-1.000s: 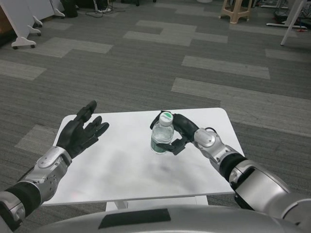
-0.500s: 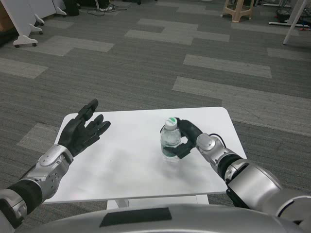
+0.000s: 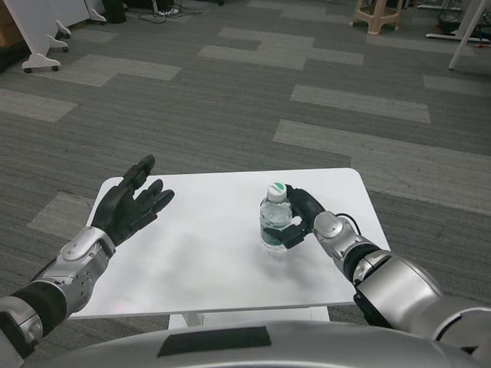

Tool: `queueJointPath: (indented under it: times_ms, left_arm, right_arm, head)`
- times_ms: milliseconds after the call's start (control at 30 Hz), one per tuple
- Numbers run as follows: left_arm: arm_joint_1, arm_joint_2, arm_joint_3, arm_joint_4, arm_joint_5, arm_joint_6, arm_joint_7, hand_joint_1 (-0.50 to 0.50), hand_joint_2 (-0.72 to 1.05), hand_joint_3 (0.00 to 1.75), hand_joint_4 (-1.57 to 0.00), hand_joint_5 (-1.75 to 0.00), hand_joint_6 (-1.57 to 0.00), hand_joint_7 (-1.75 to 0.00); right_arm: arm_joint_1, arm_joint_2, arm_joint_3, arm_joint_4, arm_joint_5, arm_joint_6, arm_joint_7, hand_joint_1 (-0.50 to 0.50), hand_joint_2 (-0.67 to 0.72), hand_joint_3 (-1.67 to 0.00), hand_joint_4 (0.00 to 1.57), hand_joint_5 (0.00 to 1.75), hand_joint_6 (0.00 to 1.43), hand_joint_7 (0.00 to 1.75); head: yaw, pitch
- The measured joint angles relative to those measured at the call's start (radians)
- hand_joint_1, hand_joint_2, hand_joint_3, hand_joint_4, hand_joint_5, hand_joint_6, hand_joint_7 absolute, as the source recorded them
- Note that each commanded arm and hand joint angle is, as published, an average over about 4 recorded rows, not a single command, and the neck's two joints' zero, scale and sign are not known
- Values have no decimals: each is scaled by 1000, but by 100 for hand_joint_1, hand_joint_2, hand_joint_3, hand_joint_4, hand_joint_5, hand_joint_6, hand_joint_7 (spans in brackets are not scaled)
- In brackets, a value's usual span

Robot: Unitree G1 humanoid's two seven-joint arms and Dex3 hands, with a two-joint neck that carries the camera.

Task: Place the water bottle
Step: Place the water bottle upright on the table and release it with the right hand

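Observation:
A clear water bottle [image 3: 275, 219] with a green cap stands upright on the white table [image 3: 207, 261], right of the middle. My right hand [image 3: 301, 217] wraps around its right side and grips it, thumb in front and fingers behind. My left hand [image 3: 130, 203] hovers over the table's left edge, palm up with its fingers spread and nothing in it.
The table is small, with its far edge just beyond the bottle and its right edge close to my right wrist. Grey carpet floor surrounds it. A wooden stool [image 3: 377, 14] and white stand legs [image 3: 42, 60] are far behind.
My right hand has carried the bottle to the right and slightly nearer the table's right side. The left hand has stayed in place.

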Motion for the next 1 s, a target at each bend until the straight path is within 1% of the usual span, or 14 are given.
queueJointPath:
  times_ms: [167, 267, 367, 467, 500, 600, 633, 667, 700, 800, 833, 900, 933, 1000]
  left_arm:
    - [0, 0, 0, 1, 0, 0, 0, 50, 105, 9, 0, -10, 0, 0]
    - [0, 0, 0, 1, 0, 0, 0, 50, 105, 9, 0, -8, 0, 0]
    - [0, 0, 0, 1, 0, 0, 0, 50, 105, 9, 0, -5, 0, 0]
    - [0, 0, 0, 2, 0, 0, 0, 50, 105, 9, 0, -10, 0, 0]
    - [0, 0, 0, 2, 0, 0, 0, 50, 105, 9, 0, -10, 0, 0]
    - [0, 0, 0, 3, 0, 0, 0, 50, 105, 9, 0, -5, 0, 0]
    - [0, 0, 0, 4, 0, 0, 0, 50, 105, 9, 0, -5, 0, 0]
    - [0, 0, 0, 5, 0, 0, 0, 50, 105, 9, 0, -8, 0, 0]
    - [0, 0, 0, 6, 0, 0, 0, 50, 105, 9, 0, -10, 0, 0]
    - [0, 0, 0, 10, 0, 0, 0, 50, 105, 9, 0, -3, 0, 0]
    - [0, 0, 0, 10, 0, 0, 0, 50, 105, 9, 0, 0, 0, 0]
    - [0, 0, 0, 11, 0, 0, 0, 50, 105, 9, 0, 0, 0, 0]
    - [0, 0, 0, 12, 0, 0, 0, 50, 105, 9, 0, 0, 0, 0]
    - [0, 0, 0, 12, 0, 0, 0, 50, 105, 9, 0, 0, 0, 0]
  right_arm:
    - [0, 1, 11, 20, 0, 11, 0, -33, -60, -151, 157, 165, 126, 161]
    - [0, 2, 11, 31, 1, 13, 0, -32, -60, -155, 157, 165, 120, 161]
    - [0, 4, 8, 40, 6, 14, 0, -33, -56, -159, 157, 165, 106, 161]
    - [0, 6, 5, 42, 11, 16, 0, -32, -54, -153, 157, 165, 86, 155]
    - [0, 6, 4, 42, 12, 17, 0, -32, -51, -147, 154, 165, 76, 148]
    - [0, 7, 3, 42, 15, 21, 4, -33, -41, -115, 135, 165, 44, 124]
    - [-1, 7, 3, 42, 16, 22, 6, -34, -40, -105, 127, 165, 37, 119]
    - [-1, 7, 3, 42, 16, 23, 9, -35, -38, -101, 122, 165, 34, 115]
    - [-2, 7, 3, 42, 16, 24, 11, -36, -35, -95, 112, 162, 27, 108]
    - [-3, 7, 3, 42, 17, 26, 18, -38, -22, -73, 70, 145, 10, 86]
    - [-3, 7, 3, 42, 17, 26, 22, -38, -18, -65, 52, 136, 6, 77]
    - [-4, 7, 2, 42, 17, 27, 28, -38, -10, -56, 27, 116, 3, 63]
    - [-4, 7, 2, 42, 18, 27, 33, -38, -7, -52, 19, 107, 1, 56]
    - [-4, 7, 1, 42, 19, 27, 47, -40, 0, -46, 9, 92, 0, 47]
  head:
    - [3, 0]
    - [5, 2]
    - [8, 4]
    - [6, 5]
    - [5, 6]
    - [4, 7]
    - [4, 7]
    - [3, 7]
    - [3, 7]
    - [3, 8]
    - [3, 8]
    - [3, 9]
    - [3, 9]
    - [3, 10]
